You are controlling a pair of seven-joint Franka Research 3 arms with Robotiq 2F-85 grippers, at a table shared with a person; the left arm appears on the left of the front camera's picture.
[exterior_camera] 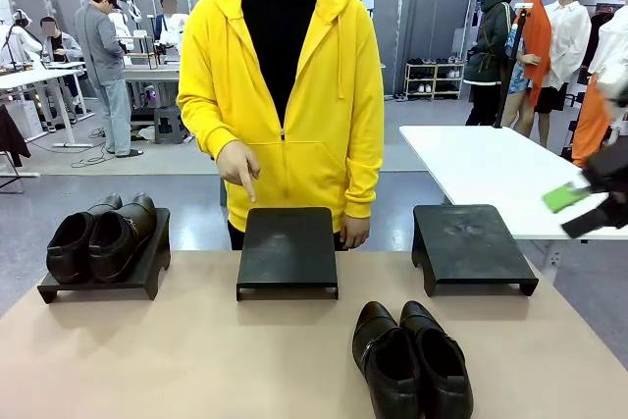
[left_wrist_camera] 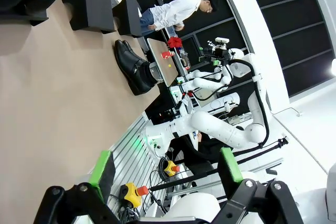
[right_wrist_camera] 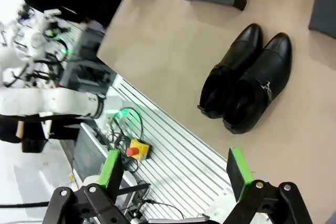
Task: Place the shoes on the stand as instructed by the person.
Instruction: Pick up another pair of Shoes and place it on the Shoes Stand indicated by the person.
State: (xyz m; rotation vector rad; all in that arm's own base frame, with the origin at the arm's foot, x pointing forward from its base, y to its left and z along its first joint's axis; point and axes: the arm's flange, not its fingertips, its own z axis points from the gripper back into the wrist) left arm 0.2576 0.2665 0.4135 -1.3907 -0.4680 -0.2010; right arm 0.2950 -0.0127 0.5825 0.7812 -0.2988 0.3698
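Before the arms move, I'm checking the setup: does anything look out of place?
One pair of shoes lies on the table, off any stand; the other pair sits neatly on the left stand. Nothing spilled or damaged.

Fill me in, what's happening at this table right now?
The person in the yellow hoodie stands at the far side, one hand pointing down at the middle stand. One pair of black shoes sits on the left stand. The other pair lies on the table at the robot's side, in front of the gap between the middle stand and the right stand. The left gripper and right gripper are open, hold nothing and are off the shoes.
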